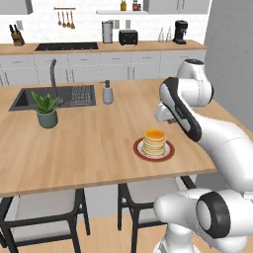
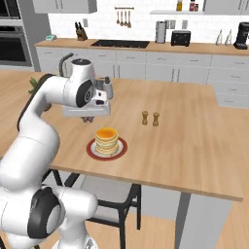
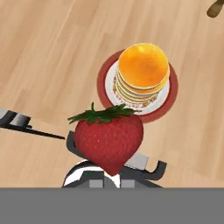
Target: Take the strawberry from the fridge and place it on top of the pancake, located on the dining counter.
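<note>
The strawberry (image 3: 109,138), bright red with a green leafy cap, sits between the fingers of my gripper (image 3: 109,154), which is shut on it. The pancake (image 3: 142,72) is a golden stack on a small red plate (image 3: 171,94), just beyond the berry in the hand view. On the dining counter (image 1: 89,143) the pancake (image 1: 154,142) stands near the front edge. My gripper (image 2: 88,118) hangs above the wooden top, a little in front of the pancake (image 2: 107,141). A tall grey slab (image 1: 232,49) at the far right looks like the fridge's side.
A potted plant (image 1: 46,108), a dark sink (image 1: 29,99) with a faucet, and a soap dispenser (image 1: 107,93) stand on the counter's left half. Two small shakers (image 2: 150,118) stand right of the pancake. Stools (image 1: 143,197) are tucked under the front edge.
</note>
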### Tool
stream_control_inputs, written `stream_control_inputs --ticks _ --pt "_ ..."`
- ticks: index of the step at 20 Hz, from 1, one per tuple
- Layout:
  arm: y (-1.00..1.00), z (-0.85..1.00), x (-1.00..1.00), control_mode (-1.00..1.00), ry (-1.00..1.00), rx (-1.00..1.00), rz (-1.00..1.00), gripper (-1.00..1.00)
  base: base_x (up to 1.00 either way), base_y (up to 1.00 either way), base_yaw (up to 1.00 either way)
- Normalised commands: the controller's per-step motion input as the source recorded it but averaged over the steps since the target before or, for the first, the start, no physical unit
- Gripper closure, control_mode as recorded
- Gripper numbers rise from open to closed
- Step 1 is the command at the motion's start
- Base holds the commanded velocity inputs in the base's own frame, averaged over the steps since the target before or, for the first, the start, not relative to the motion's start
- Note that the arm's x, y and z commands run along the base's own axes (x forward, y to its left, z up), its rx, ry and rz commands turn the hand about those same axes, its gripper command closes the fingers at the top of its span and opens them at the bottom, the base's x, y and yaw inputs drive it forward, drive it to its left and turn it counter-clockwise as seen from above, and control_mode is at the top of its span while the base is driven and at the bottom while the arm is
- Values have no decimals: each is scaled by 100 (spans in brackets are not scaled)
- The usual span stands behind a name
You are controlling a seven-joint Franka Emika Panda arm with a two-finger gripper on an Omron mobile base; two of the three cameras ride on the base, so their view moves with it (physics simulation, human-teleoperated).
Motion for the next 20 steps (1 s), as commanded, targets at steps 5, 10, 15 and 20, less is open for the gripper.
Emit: stream_control_inputs --ticks 5,10,15,20 --pt "0 -54 28 -100 21 0 0 100 0 0 0" --pt "-3 -68 -13 -100 8 0 -1 100 0 0 0" --pt "-25 -31 -20 -100 0 0 -3 100 0 0 0" --pt "-23 -2 -2 -100 0 0 -1 100 0 0 0"
